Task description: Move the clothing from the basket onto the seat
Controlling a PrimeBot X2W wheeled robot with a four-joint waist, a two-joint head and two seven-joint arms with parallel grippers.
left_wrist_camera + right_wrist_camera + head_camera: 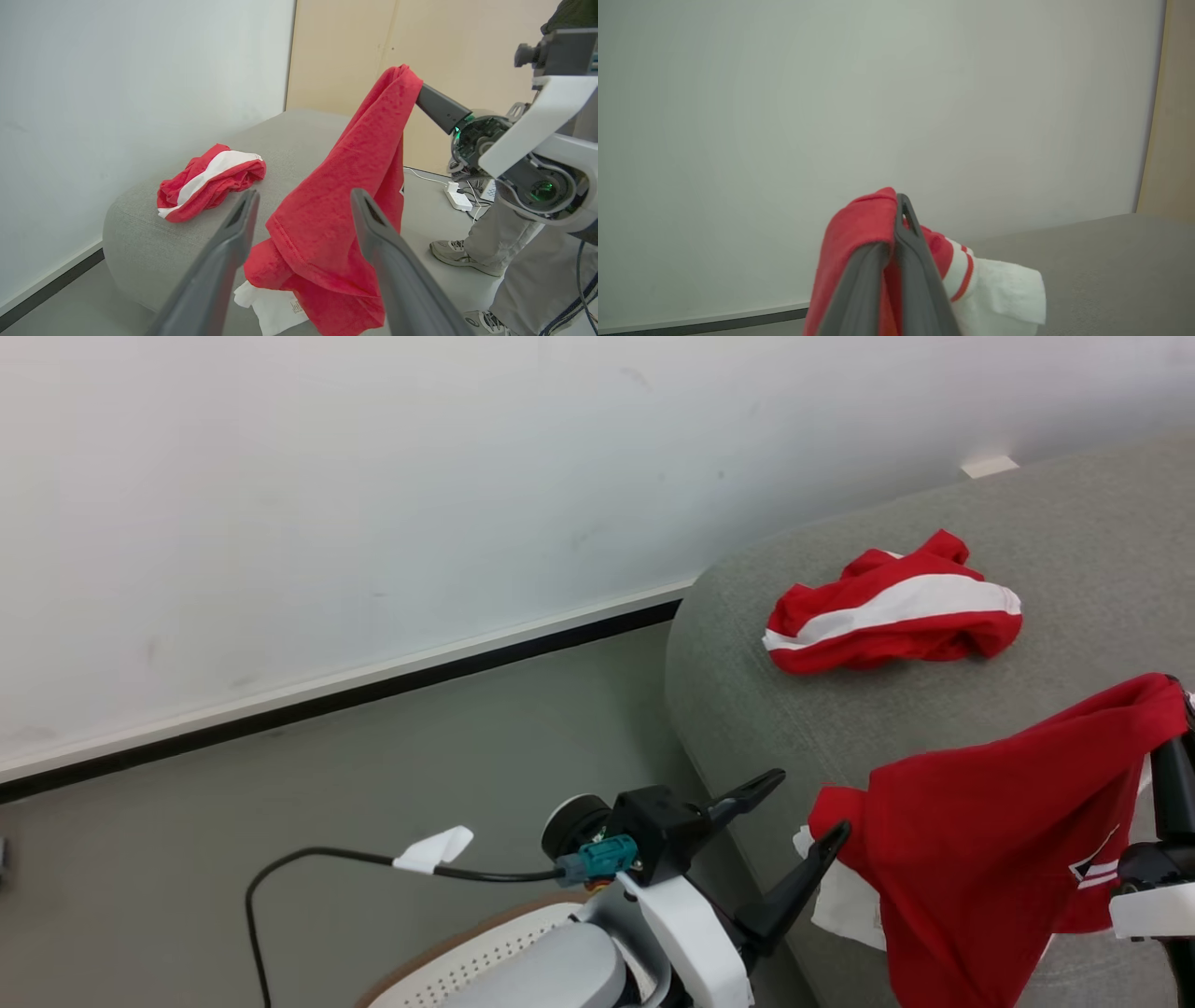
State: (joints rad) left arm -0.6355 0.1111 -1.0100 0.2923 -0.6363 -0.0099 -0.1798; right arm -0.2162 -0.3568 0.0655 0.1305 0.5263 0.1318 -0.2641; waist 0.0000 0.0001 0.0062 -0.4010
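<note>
1. Two red garments are in view, and one basket, one seat and two grippers.
2. The first garment lies crumpled on top of the seat, near its rounded end by the wall, with a broad white band showing across it.
3. The second garment hangs from the right gripper, whose two dark fingers are pinched together on a bunched fold at the top of the cloth.
4. This garment drapes down over the seat's front edge, with a white panel and a small printed logo showing low on it; whether its hem touches the cushion cannot be told.
5. The left gripper has its fingers spread wide with nothing between them, just beside the lower corner of the hanging garment; contact cannot be confirmed.
6. The basket shows as a strip of white perforated wall and brown rim on the floor by the seat's rounded end; the left arm covers its inside, so its contents cannot be told.
7. A person's two shoes and trouser legs stand on the floor beyond the seat, near a white power strip
</note>
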